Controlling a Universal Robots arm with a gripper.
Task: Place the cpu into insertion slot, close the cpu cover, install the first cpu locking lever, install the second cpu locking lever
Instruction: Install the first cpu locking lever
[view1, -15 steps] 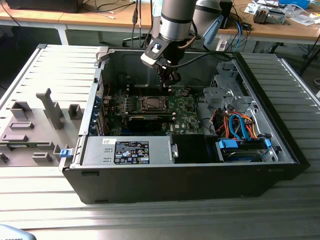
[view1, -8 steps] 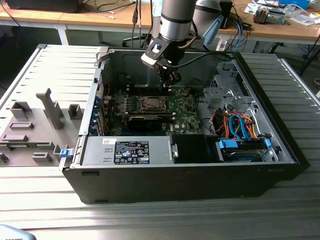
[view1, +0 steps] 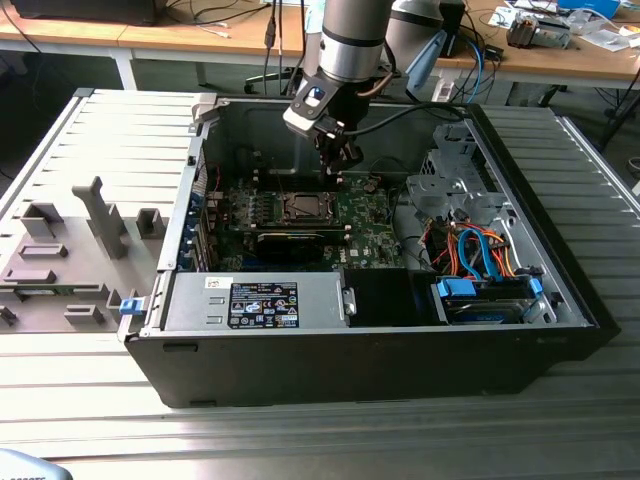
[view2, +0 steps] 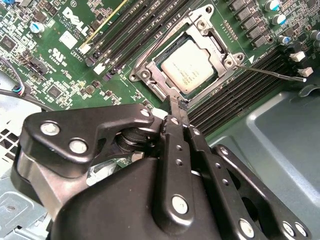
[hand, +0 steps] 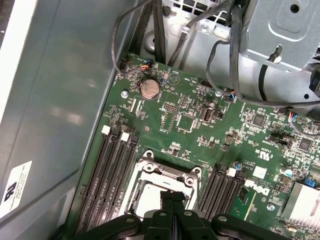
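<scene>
your claw is shut. its two fingers are pressed flat together, and i can see nothing between them. the tip hovers above the cpu cover, and it looks like it touches nothing there. the cpu lies flat in the insertion slot on the green board. the cover lies down around it. one thin locking lever sticks out free to the side. i think you are on the lever part of the job. go slow and push gently. press only on metal, never on the shiny chip top. don't let the tip slide off onto the little parts of the board. if the lever fights you, stop and do not push harder.
</scene>
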